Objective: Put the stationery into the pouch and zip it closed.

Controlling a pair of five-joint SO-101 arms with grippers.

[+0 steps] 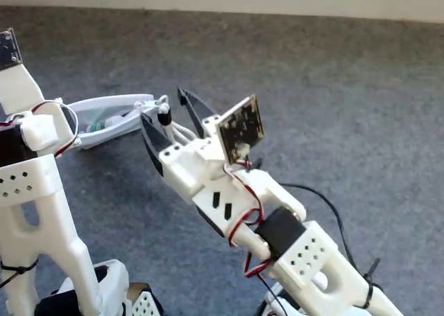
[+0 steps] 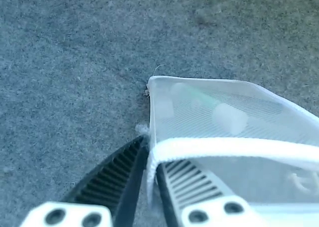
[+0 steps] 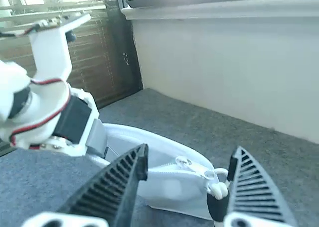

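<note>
Across the grey, carpet-like table (image 1: 333,87) two white arms stand side by side. The left arm (image 1: 35,184) rises tall at the near left edge. The right arm (image 1: 277,233) stretches in low from the near right corner towards the middle.

Between them, towards the left, is the pouch (image 1: 114,115), white and of see-through mesh, held upright by one end. From the right wrist view its rim bows upward, so the mouth looks at least partly open.

The left pincer (image 2: 149,152) is clamped tight on the pouch: its two ribbed black fingers (image 2: 112,174) are pressed together on the white band at the pouch's corner, with the mesh wall just beyond them.

The right pincer (image 3: 192,151) is spread wide at the other end of the pouch, one black finger (image 3: 114,179) on either side of that end and holding nothing.

Through the mesh I can make out the stationery (image 2: 199,95) already inside, a greenish stick-like piece with a short pale cylinder (image 2: 229,118) near it. What exactly they are I cannot tell.

Smallest of all, the zip pull (image 3: 197,166) sits on the pouch's top edge, between the open fingers of the right pincer and nearer to one of them.
</note>
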